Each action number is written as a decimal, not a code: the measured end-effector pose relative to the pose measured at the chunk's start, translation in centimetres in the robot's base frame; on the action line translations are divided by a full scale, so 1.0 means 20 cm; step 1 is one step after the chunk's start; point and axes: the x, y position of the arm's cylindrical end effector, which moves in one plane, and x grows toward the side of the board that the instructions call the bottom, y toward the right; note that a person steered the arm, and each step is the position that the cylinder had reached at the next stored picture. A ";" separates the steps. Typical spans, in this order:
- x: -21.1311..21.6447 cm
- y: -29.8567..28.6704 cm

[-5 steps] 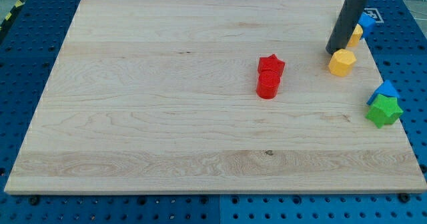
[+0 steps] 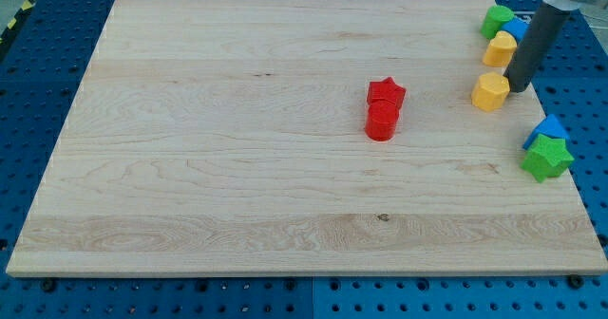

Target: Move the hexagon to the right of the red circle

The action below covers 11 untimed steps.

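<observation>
Writing: none readable on blocks, board or rod; only a yellow-and-black striped strip (image 2: 17, 17) at the far upper left edge of the frame.
Surface: pale wooden board (image 2: 237, 167) with lengthwise grain and a small dark knot near lower centre, filling most of the frame.
Surroundings: blue perforated panel (image 2: 38, 120) under the board, showing on all sides; only a little of the room beyond it visible, at the top corners.
Rod: dark, straight, coming down from the upper right corner; no gripper fitted, so nothing to open, close or grasp.
My tip (image 2: 518, 90): on the board near its right edge, just right of the yellow hexagon, touching or nearly so; contact not certain.
Yellow hexagon (image 2: 490, 91): upper right of the frame, well to the right of the red pair and slightly higher.
Red circle (image 2: 382, 122): right of centre, touching the red star.
Red star (image 2: 386, 93): directly above the red circle in the frame.
Second yellow block (image 2: 500, 48): just above the hexagon, shape unclear.
Upper right corner: green block (image 2: 494, 19) and blue block (image 2: 516, 27), the blue partly behind the rod.
Right edge, lower: green star (image 2: 547, 158) with a blue block (image 2: 549, 126) touching its upper side.
</observation>
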 end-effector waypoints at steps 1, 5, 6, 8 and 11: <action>0.02 0.00; 0.02 -0.32; 0.03 -0.44; 0.12 -0.47; 0.24 -0.41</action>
